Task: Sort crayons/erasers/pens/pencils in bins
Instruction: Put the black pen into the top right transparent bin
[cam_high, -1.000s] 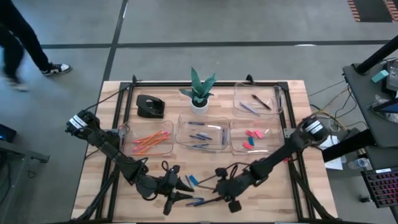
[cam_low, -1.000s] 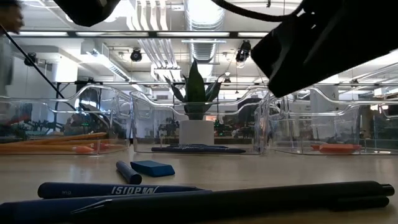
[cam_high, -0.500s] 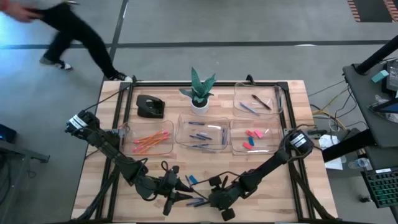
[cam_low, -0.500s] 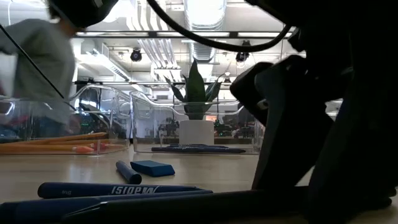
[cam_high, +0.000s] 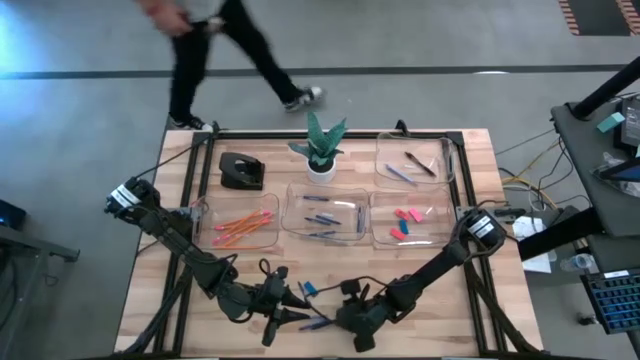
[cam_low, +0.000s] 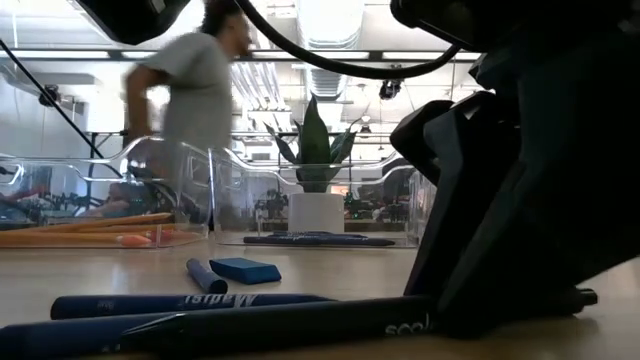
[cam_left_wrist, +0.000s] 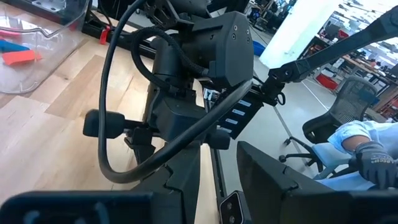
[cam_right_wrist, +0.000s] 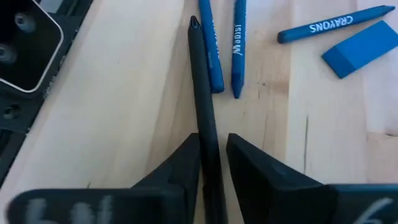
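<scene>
My right gripper straddles the black pen lying on the table's near edge beside two blue crayons, fingers seemingly just closing on it, so I'd clamp squarely before lifting toward the pen bin.

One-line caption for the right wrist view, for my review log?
Right claw straddles a black pen on the table, beside blue crayons and a blue eraser.

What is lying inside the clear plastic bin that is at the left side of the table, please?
Inside the clear plastic bin on the left lie several long thin orange pencils, some with pinkish ends. The high view shows nothing else in it; the exact number cannot be counted.
</scene>
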